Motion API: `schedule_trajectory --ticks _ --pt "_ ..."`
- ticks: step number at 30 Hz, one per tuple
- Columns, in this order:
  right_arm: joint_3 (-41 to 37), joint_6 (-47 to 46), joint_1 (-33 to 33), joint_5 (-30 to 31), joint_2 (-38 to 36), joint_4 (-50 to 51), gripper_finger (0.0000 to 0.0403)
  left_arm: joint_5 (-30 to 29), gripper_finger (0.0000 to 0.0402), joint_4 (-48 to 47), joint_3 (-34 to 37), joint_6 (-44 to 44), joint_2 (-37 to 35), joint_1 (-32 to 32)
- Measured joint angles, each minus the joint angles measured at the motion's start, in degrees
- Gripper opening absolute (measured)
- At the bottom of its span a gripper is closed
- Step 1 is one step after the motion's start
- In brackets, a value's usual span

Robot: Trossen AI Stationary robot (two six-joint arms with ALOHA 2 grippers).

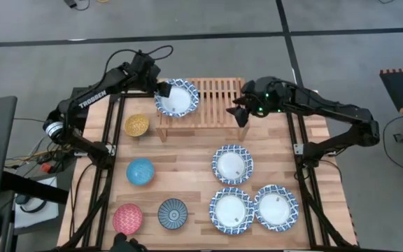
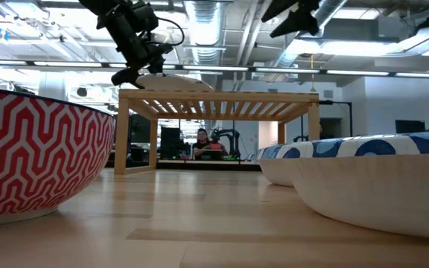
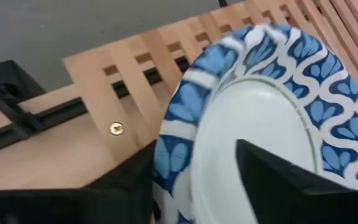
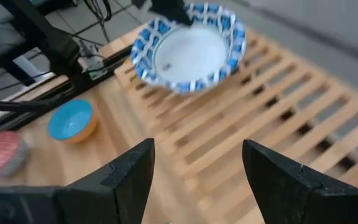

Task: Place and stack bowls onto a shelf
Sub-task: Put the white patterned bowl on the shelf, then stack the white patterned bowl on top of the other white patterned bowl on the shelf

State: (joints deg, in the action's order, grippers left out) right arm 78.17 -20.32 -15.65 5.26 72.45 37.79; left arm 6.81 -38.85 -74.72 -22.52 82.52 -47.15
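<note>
My left gripper (image 1: 163,89) is opening on a white bowl with a blue patterned rim (image 1: 178,99) over the left end of the light-wood slatted shelf (image 1: 215,98). In the low view that bowl (image 2: 171,80) sits tilted right at the shelf top (image 2: 222,95). My right gripper (image 1: 242,109) hovers open above the shelf's right end and touches nothing. Three more white bowls (image 1: 232,163) (image 1: 231,210) (image 1: 276,207) rest on the table's right half. The yellow (image 1: 136,124), light blue (image 1: 140,171), red (image 1: 127,218) and dark blue (image 1: 173,213) bowls rest on its left half. My left gripper (image 3: 194,155) straddles the white bowl's blue rim (image 3: 173,155) on the side toward the table's left edge. One finger (image 3: 278,180) lies inside the bowl, the other finger (image 3: 126,186) outside under the rim. The bowl is tilted over the slats; whether its base touches them I cannot tell.
The shelf stands at the table's far edge, its middle and right slats (image 4: 272,106) bare. Black frame rails (image 1: 107,161) (image 1: 306,168) run along both sides of the wooden tabletop. In the low view the red bowl (image 2: 36,156) and a white bowl (image 2: 378,179) loom close.
</note>
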Motion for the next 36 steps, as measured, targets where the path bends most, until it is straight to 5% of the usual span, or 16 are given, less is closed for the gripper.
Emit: schedule_trajectory --ticks 9,14,24,36 --pt "-0.52 -9.83 0.30 -5.47 0.15 1.53 0.0270 1.13 0.0305 -0.37 -7.65 8.27 -0.02 -0.51" --pt "-1.67 -6.63 0.45 -8.27 6.20 -3.79 0.0270 1.18 0.0296 1.42 -13.39 14.46 -0.15 4.46" --pt "-1.57 4.24 -1.12 -4.75 21.10 -22.67 0.0270 -5.60 0.0259 2.33 -7.66 13.84 3.95 10.61" --pt "-1.51 6.45 -2.54 0.38 25.48 -31.40 0.0269 -2.73 0.0231 -0.13 -7.32 15.75 9.43 13.96"
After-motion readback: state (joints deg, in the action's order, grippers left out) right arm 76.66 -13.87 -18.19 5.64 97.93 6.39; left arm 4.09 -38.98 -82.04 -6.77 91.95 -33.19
